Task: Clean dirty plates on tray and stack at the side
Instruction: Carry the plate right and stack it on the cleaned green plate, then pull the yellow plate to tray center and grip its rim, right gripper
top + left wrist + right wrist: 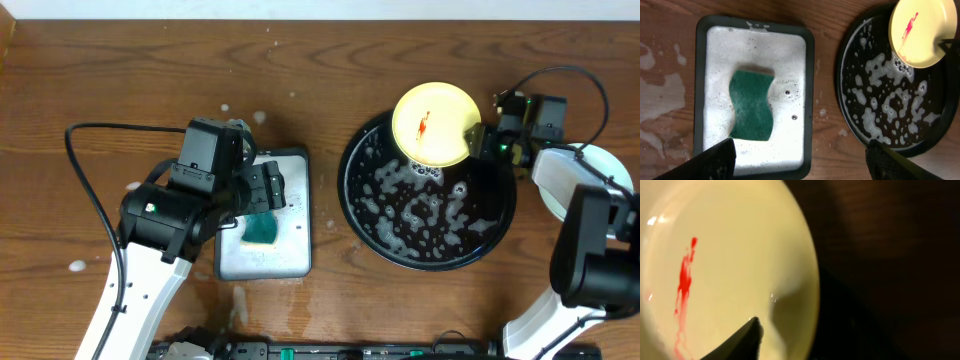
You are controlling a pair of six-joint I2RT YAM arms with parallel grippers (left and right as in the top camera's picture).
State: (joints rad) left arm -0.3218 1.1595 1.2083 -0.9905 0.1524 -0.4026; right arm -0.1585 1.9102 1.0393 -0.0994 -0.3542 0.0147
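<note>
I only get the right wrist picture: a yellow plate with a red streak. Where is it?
Observer: The yellow plate is at the right gripper, which is closing on its rim, over the far edge of a black tray.
Operator: Is the tray dry?
Observer: No, foam patches cover its floor.
Operator: And the other arm?
Observer: The left gripper hangs open above a green sponge lying in a foamy rectangular tray.

Overhead view: bright, even light from above, sharp focus, soft short shadows. Left wrist view: sharp, but the foam is nearly overexposed. Right wrist view: dim and blurred at close range. The plate shows small glare spots, and its surroundings are almost black.
</note>
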